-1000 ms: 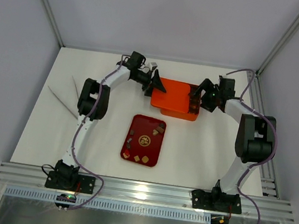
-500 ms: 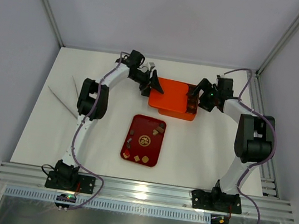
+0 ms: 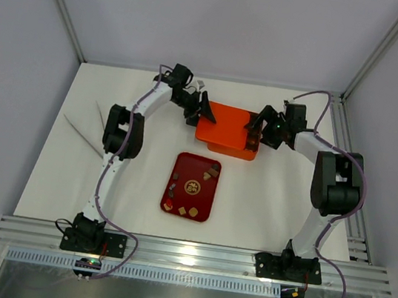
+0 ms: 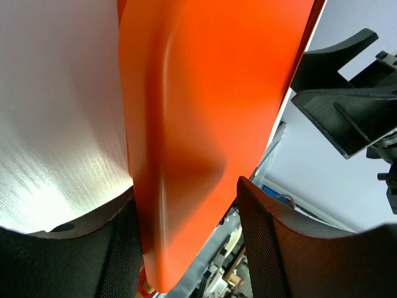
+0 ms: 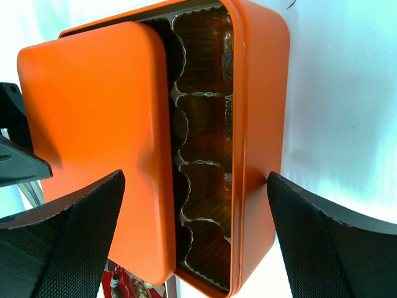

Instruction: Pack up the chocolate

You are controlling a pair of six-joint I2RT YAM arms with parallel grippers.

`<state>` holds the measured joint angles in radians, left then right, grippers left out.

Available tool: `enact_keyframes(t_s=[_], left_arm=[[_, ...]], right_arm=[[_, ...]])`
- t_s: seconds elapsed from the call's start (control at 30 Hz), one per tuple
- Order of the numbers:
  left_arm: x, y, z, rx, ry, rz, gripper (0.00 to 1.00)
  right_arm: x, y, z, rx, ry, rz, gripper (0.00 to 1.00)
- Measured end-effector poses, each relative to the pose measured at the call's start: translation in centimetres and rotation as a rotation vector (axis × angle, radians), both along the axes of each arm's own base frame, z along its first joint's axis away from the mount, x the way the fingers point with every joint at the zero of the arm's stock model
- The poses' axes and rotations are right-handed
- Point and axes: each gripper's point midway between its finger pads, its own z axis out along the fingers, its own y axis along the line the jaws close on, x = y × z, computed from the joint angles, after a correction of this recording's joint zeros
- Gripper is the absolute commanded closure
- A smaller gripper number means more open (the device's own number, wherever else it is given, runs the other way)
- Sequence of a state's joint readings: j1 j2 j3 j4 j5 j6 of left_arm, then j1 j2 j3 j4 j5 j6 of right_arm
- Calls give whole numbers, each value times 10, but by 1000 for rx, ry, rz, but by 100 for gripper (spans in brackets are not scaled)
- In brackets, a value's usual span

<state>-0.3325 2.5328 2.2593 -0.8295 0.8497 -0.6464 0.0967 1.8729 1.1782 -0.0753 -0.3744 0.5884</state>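
Several small chocolate pieces point(image 3: 213, 171), brown and tan, lie on the dark red tray point(image 3: 189, 206) mid-table. Behind it stands the orange box point(image 3: 232, 152). Its orange lid point(image 3: 221, 125) sits shifted left, so a row of brown cells point(image 5: 205, 124) shows along the right side. My left gripper point(image 3: 206, 112) is part open around the lid's left edge, and the lid point(image 4: 205, 93) fills the gap between its fingers point(image 4: 186, 205). My right gripper point(image 3: 257, 128) is open wide, straddling the box point(image 5: 260, 124) and lid point(image 5: 93, 143). Its right finger point(image 5: 322, 236) is against the box's outer wall.
Two thin pale sticks point(image 3: 81, 135) lie on the white table at the left. An aluminium rail point(image 3: 191, 254) runs along the near edge with both arm bases on it. Frame posts point(image 3: 59, 4) stand at the back corners.
The lid has slid a little to the left with my left gripper, and the box has moved left too. My right gripper has shifted slightly left with the box.
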Motion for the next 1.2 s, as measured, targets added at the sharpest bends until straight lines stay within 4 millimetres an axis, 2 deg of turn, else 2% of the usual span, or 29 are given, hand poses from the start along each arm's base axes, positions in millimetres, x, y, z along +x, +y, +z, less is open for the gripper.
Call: enact_keyframes(t_s=[0.27,0.57,0.97,1.2], left_arm=[[10,1,1,29,-32,26,44],[11,-1,-16,65,-10,44,45],[20,-5,-9,87,-45,71,45],[23,-7,-12,103,-53,83,45]], right_arm=[[-2,7,0,-6,-3,22,5],[-6,13,-8,-8,14,39,5],[-7,22,-7,-12,15,63,5],[-5,22,-8,-19,15,72,5]])
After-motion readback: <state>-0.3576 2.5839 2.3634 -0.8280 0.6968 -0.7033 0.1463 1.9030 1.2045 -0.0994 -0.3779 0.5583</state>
